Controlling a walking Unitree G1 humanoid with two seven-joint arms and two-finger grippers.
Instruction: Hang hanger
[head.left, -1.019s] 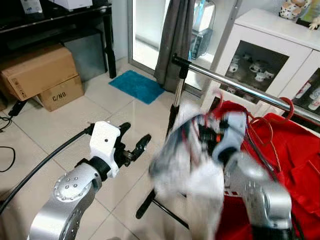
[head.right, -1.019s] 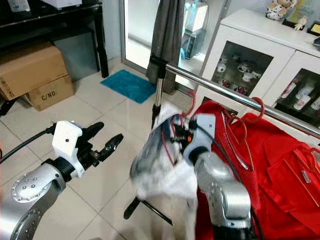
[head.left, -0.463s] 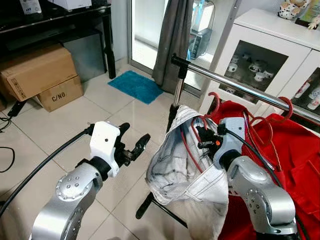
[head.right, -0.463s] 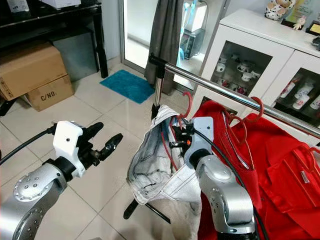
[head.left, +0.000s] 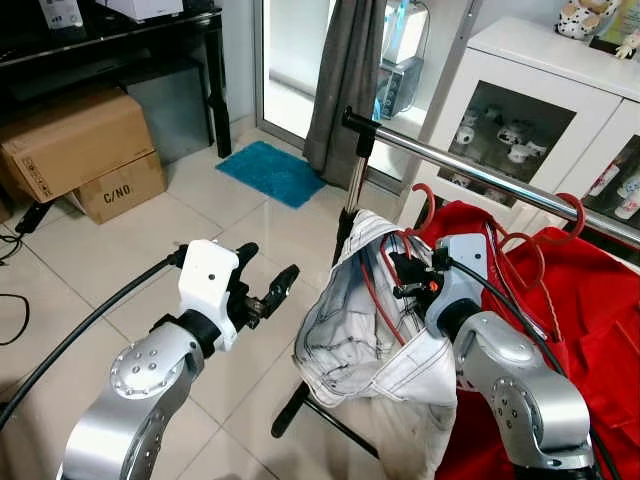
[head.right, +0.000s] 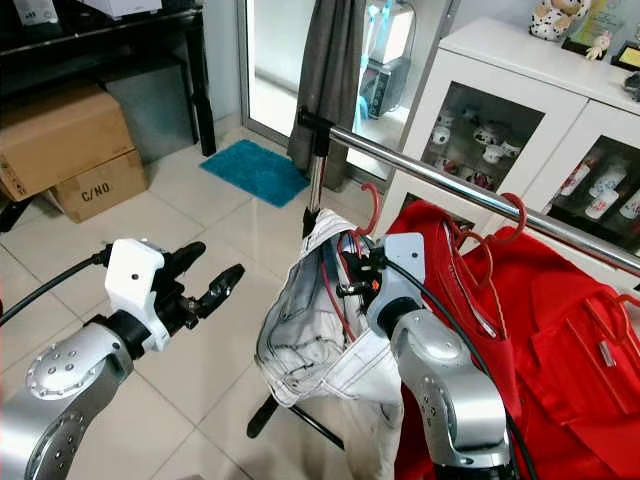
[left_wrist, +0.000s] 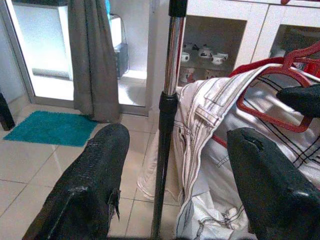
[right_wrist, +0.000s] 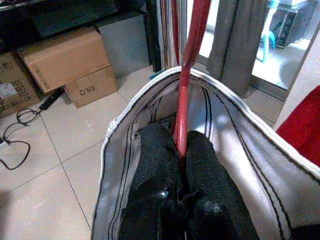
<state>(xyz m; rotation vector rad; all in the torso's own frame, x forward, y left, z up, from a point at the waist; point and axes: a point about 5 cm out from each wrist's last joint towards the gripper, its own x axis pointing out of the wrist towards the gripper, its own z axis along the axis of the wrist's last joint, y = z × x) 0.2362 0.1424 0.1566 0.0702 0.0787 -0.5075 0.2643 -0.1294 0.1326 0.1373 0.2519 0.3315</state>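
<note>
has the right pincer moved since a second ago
Yes. The right pincer, shut on the red hanger carrying the white garment, has shifted slightly at about the same height.

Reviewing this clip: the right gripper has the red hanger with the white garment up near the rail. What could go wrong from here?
1. The right gripper pinches only the thin red hanger; the heavy white garment could twist it out of the grip.
2. The hook sits below the rail, not over it; releasing now would likely drop everything.
3. Red clothes already crowd the rail beside it, so the hook may snag on their hangers.
</note>
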